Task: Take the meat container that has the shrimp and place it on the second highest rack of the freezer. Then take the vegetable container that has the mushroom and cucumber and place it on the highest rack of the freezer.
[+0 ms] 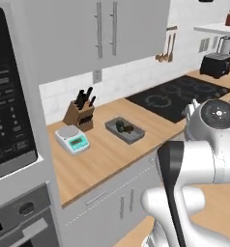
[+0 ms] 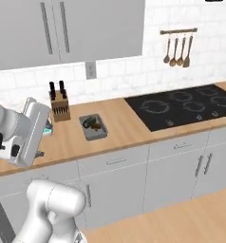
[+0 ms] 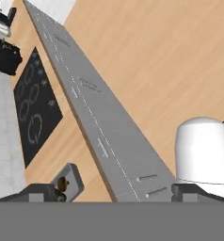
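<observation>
Nearest to us in the hand view, the gripper (image 3: 114, 193) shows two dark finger tips (image 3: 38, 192) at the bottom edge, toward 7 and 5 o'clock; we read the jaws as spread wide, with nothing between them. Through that gap we look down on the grey cabinet fronts (image 3: 109, 141) and the wooden floor (image 3: 156, 61).

Beyond, on the wooden counter (image 1: 107, 154), the vegetable container (image 1: 124, 130) lies flat, a shallow grey tray. Within it we see the dark green cucumber (image 1: 120, 126) and, just beside it, the brown mushroom (image 1: 129, 128). In the right base view the same tray (image 2: 93, 126) sits at about 9 o'clock from the picture's centre; in the hand view it appears at 7 o'clock (image 3: 67, 181), beside the left finger tip.

From the tray, in the left base view, a white kitchen scale (image 1: 72, 139) stands near at 9 o'clock, and a knife block (image 1: 80, 116) near at 10 o'clock, against the white tiled wall. A black cooktop (image 1: 179, 96) lies at 2 o'clock from the tray, apart from it. Farther still, a black toaster (image 1: 215, 64) stands past the cooktop, and wooden utensils (image 2: 177, 50) hang on the wall above.
</observation>
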